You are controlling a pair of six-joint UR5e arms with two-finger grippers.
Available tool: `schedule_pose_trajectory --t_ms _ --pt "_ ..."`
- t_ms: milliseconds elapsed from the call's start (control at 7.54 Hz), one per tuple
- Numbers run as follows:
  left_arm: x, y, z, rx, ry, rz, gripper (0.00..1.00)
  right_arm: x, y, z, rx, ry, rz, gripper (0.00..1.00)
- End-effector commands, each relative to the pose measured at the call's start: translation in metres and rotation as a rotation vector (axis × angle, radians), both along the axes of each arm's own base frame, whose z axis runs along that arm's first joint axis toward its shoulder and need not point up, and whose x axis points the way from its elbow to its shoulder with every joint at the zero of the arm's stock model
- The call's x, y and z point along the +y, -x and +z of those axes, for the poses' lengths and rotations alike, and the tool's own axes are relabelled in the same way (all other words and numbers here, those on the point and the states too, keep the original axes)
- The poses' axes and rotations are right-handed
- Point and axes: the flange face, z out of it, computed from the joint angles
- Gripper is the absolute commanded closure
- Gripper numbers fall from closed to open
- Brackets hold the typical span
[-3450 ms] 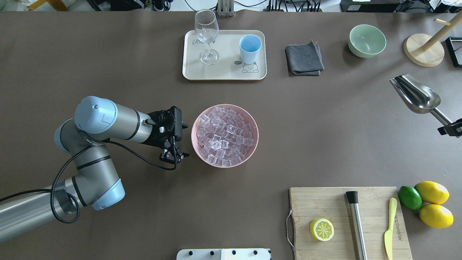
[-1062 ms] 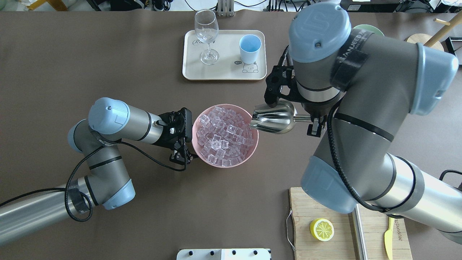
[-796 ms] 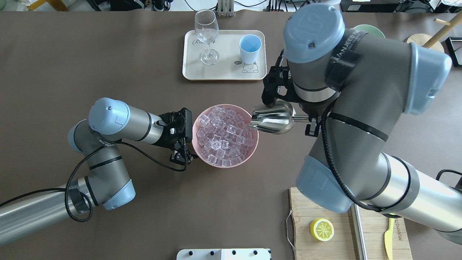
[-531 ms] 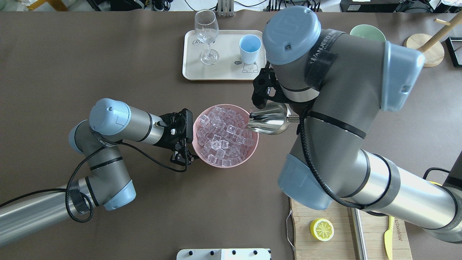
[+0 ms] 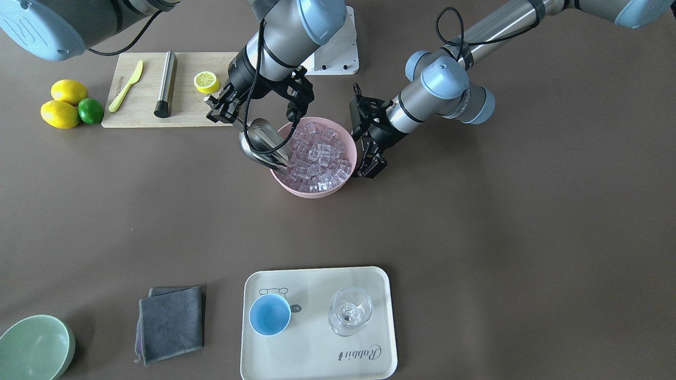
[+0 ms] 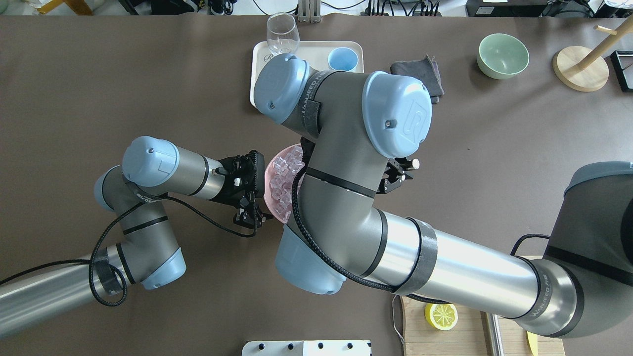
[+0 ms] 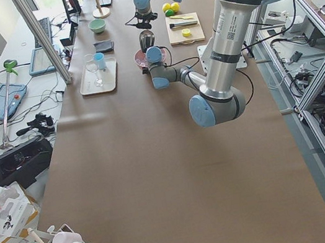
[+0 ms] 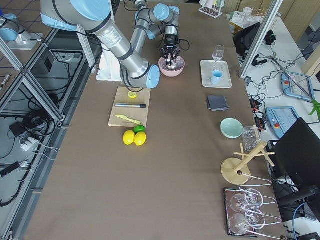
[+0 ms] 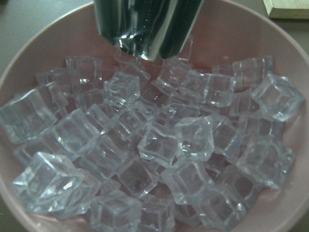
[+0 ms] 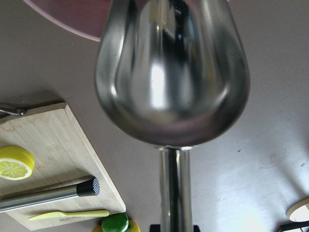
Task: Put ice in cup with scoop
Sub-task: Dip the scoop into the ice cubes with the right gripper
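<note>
Clear ice cubes fill a pink bowl at mid-table. My right gripper is shut on the thin handle of the silver scoop. The scoop slopes down, its front edge among the cubes at the bowl's rim. The left wrist view shows that edge touching the top of the ice. My left gripper rests against the bowl's opposite side, open and not pinching the rim. The light blue cup stands upright on the tray, far from both grippers.
The cream tray also carries a clear stemmed glass. A grey cloth and a pale green bowl lie beside it. The cutting board holds a half lemon, a steel cylinder and a plastic knife, next to lemons and a lime.
My right arm has swung over the bowl, carrying the scoop from beside the rim down into the ice. My left gripper moved up to the bowl earlier and has stayed there.
</note>
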Motion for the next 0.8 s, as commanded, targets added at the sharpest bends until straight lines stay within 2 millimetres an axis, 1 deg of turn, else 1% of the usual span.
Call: schedule_pose_trajectory --t_ms 0,133,398,531,664 --pt "0.0 0.0 0.0 0.0 0.001 0.0 0.01 0.012 0.036 0.002 -0.002 -0.021 -0.031 1.0" --pt "0.0 -0.001 0.0 0.0 0.001 0.001 0.01 0.017 0.045 0.008 -0.011 -0.03 -0.025 1.0" --pt "0.002 -0.001 0.0 0.0 0.001 0.003 0.01 0.017 0.048 0.025 -0.046 -0.051 -0.023 1.0" --pt "0.001 0.0 -0.001 0.001 0.0 0.001 0.01 0.021 0.039 0.028 -0.082 -0.067 -0.018 1.0" --pt "0.001 0.001 -0.001 0.004 -0.001 0.001 0.01 0.024 0.034 0.046 -0.113 -0.085 -0.017 1.0"
